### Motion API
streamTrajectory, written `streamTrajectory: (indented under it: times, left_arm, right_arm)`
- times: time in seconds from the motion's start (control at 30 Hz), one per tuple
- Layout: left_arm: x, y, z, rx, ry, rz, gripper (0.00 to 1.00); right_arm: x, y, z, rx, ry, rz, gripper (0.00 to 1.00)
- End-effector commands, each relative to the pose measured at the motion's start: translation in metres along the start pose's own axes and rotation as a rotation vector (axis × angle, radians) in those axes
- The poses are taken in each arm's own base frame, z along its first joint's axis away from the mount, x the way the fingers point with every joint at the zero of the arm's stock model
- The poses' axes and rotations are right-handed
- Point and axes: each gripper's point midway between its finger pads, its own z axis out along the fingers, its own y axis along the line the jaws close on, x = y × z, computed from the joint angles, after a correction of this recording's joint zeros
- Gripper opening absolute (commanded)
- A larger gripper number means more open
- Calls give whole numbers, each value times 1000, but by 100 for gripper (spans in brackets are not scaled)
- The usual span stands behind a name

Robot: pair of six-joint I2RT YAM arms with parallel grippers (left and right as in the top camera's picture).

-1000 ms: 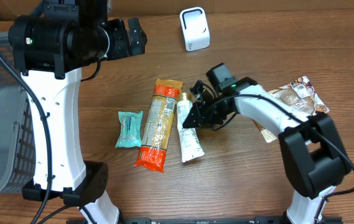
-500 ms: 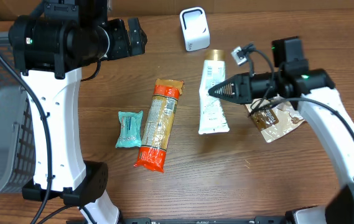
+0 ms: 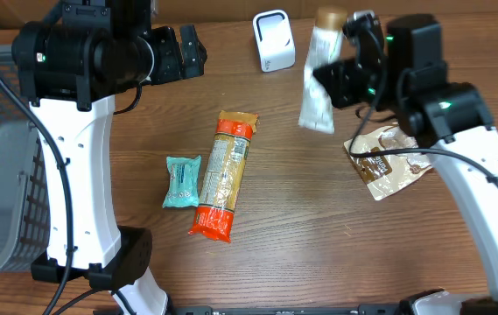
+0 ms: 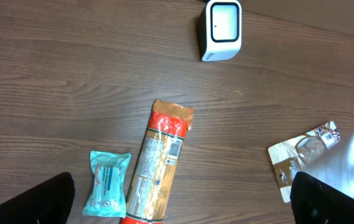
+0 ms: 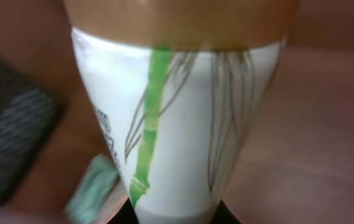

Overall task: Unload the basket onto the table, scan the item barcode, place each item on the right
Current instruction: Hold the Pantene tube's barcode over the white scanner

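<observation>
Brown wood-grain table [image 3: 319, 236], with the right gripper [image 3: 334, 80] clenched on a white gold-capped squeeze tube [image 3: 316, 109] and the left gripper [image 3: 185, 51] spread wide

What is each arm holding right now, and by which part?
The right gripper holds the white tube by the middle of its body, gold cap pointing away. The left gripper holds nothing, its jaws wide open.

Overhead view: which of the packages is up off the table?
The white tube with the gold cap, held in the right gripper near the white scanner. The orange packet, teal pouch and brown packet all lie flat on the table.
</observation>
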Motion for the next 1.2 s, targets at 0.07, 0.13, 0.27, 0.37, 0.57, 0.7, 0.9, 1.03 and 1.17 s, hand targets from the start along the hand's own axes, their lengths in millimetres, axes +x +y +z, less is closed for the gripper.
streamTrajectory:
  times: [0.07,0.13,0.27,0.37,0.57,0.7,0.9,1.03,1.17]
  left_arm:
    - [-2,0,3,-6,-1,17,99]
    - [-2,0,3,-6,-1,17,100]
    - [-2,0,3,-6,-1,17,99]
    - [-2,0,3,-6,-1,17,99]
    - [-2,0,3,-6,-1,17,99]
    - [-2,0,3,-6,-1,17,100]
    - [-2,0,3,-6,-2,17,99]
    - [-2,0,3,-6,-1,17,100]
    - [-2,0,3,-6,-1,17,100]
  right_arm:
    - [-41,-57,41,512,-173,-169,4]
    - [-48,-53,63,514,-187,-284,4]
    - [-52,-55,109,594,-194,-530,4]
    - [-57,-67,121,732,-207,-605,3]
    - [-69,-67,145,822,-244,-819,4]
    - [-63,-75,173,845,-236,-942,4]
    - [-44,-88,215,893,-263,-1065,4]
    - [-26,-98,238,905,-228,-1144,4]
    - [-17,-116,252,926,-185,-1160,4]
